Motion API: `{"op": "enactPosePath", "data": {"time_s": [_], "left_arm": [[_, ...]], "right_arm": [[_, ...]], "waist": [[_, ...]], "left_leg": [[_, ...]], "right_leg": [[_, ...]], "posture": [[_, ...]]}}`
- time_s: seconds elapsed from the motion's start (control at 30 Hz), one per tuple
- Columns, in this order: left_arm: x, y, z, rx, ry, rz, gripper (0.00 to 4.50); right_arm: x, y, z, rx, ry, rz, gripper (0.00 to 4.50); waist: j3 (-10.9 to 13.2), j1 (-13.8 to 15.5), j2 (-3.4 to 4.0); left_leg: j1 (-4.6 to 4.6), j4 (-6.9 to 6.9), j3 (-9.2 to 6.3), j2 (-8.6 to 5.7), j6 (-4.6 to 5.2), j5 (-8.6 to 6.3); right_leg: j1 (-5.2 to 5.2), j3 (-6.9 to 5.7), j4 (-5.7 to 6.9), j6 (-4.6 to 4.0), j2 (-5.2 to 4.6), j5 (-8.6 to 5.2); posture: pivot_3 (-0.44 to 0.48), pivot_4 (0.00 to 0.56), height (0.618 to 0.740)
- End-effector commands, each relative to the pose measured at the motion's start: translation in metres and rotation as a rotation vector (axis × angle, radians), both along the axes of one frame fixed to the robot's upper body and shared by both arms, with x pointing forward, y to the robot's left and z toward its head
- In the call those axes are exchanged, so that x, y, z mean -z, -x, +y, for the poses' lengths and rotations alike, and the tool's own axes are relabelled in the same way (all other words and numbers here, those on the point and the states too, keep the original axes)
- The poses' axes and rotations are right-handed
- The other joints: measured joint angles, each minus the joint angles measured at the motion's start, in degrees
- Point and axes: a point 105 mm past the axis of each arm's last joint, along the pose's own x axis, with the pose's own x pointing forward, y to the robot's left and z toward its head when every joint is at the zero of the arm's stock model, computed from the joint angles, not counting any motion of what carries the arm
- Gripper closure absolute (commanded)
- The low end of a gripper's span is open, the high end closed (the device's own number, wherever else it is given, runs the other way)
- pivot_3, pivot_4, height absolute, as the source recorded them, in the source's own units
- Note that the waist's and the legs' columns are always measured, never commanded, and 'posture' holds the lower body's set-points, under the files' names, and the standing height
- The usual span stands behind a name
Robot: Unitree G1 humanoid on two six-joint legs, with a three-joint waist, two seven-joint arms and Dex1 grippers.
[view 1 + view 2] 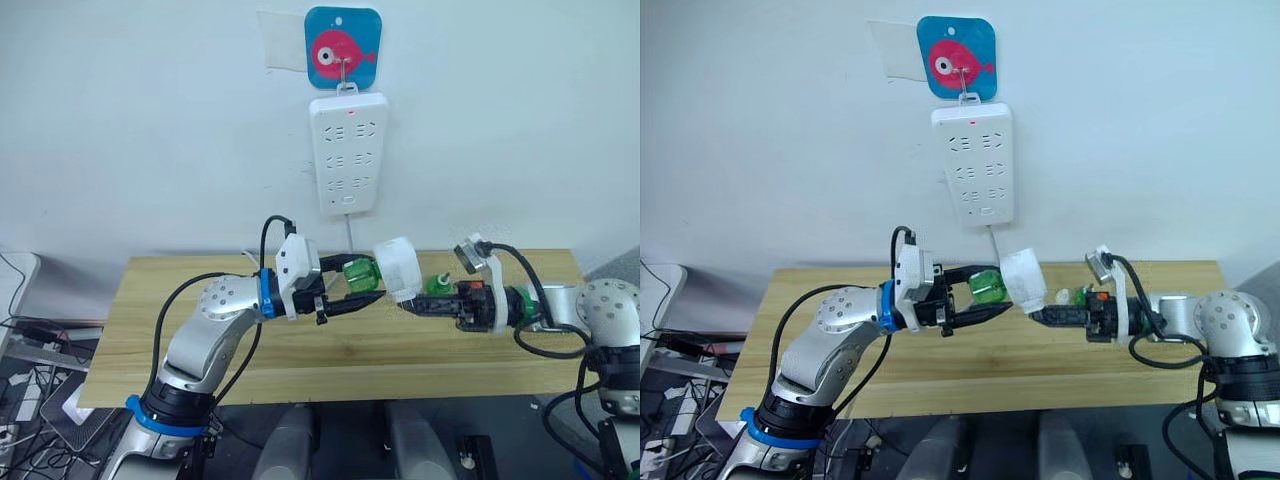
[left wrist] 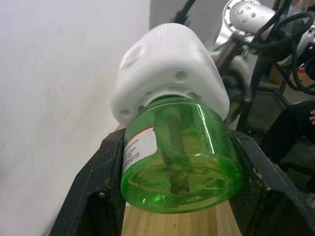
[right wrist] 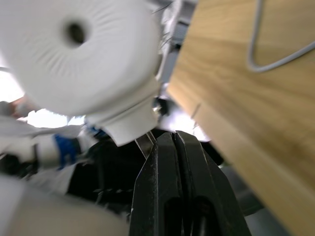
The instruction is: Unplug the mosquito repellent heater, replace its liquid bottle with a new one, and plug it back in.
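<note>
Spanning the gap between both grippers, the heater point(image 1: 397, 268) hangs above the table point(image 1: 350, 350). Left gripper point(image 1: 350, 295) clamps its green bottle point(image 1: 360, 274); right gripper point(image 1: 412, 306), closed, holds nothing. Bottle axis points leftward.

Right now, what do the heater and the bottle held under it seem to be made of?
The mosquito repellent heater looks like matte white moulded plastic, opaque, with fine ribs. The bottle looks like glossy clear green plastic, possibly glass; a wick shows through it.
</note>
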Motion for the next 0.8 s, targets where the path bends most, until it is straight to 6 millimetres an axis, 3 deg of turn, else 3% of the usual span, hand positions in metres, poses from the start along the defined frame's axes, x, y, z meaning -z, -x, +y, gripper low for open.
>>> {"op": "enactPosePath", "data": {"time_s": [0.03, 0.23, 0.47, 0.8], "left_arm": [[-0.005, 0.002, 0.0, -0.002, 0.01, -0.039, 2.21], [0.002, 0.002, 0.0, 0.011, -0.029, -0.048, 2.21], [0.006, 0.004, -0.002, 0.038, -0.049, -0.043, 2.21], [0.011, 0.016, -0.004, 0.094, -0.075, -0.026, 2.21]], "right_arm": [[-0.025, 0.011, 0.005, -0.058, -0.083, -0.051, 4.43], [-0.056, 0.016, 0.016, -0.098, -0.157, -0.101, 4.43], [-0.078, -0.003, 0.028, -0.018, -0.177, -0.156, 4.43], [-0.058, -0.059, 0.03, 0.149, 0.024, -0.278, 4.43]], "waist": [[0.0, 0.0, 0.0], [0.0, -0.2, 0.0], [0.0, -1.0, -0.01], [0.0, -1.1, -0.01]], "left_leg": [[0.01, 0.0, 0.01, 0.02, 0.0, 0.0], [0.04, 0.08, 0.03, 0.02, -0.01, 0.01], [0.03, 0.09, 0.05, 0.03, 0.0, 0.01], [0.03, 0.1, 0.15, 0.04, 0.0, 0.01]], "right_leg": [[0.0, 0.0, 0.02, -0.01, 0.01, 0.02], [0.02, 0.0, 0.17, -0.01, 0.02, 0.06], [0.01, 0.0, 0.2, -0.01, 0.02, 0.06], [-0.14, 0.09, 0.38, -0.01, 0.04, 0.06]], "posture": [[-0.016, 0.217, 0.74], [-0.032, 0.215, 0.74], [-0.039, 0.217, 0.74], [-0.034, 0.221, 0.74]]}}
